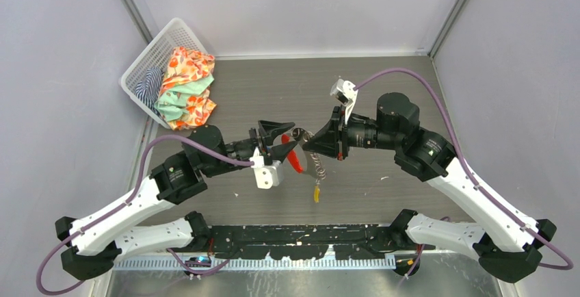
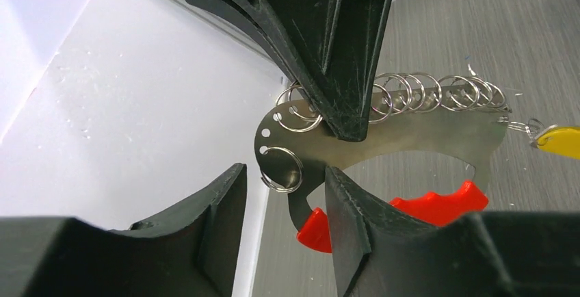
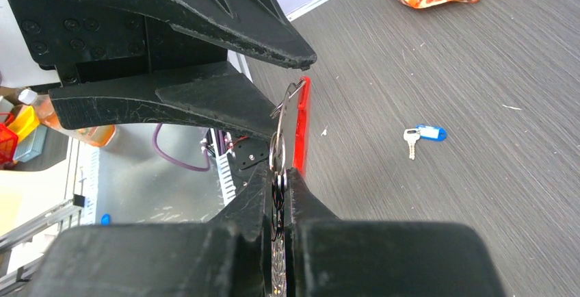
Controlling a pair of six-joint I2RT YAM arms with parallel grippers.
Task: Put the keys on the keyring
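As the right hand (image 3: 280,177) is pinching the keyring (image 2: 424,129) steady, the spread left hand (image 2: 284,174) is bracketing one ring (image 2: 297,174), probably for prying.

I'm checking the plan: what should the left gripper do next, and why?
Probably close the left gripper on the keyring. Its end ring sits between the open fingers, the right gripper clamps it higher up, and the blue key lies loose on the table.

White lattice basket (image 1: 147,61) at the grey table's (image 1: 424,98) far left corner, floral cloth (image 1: 186,85) and striped cloth (image 1: 147,85) inside
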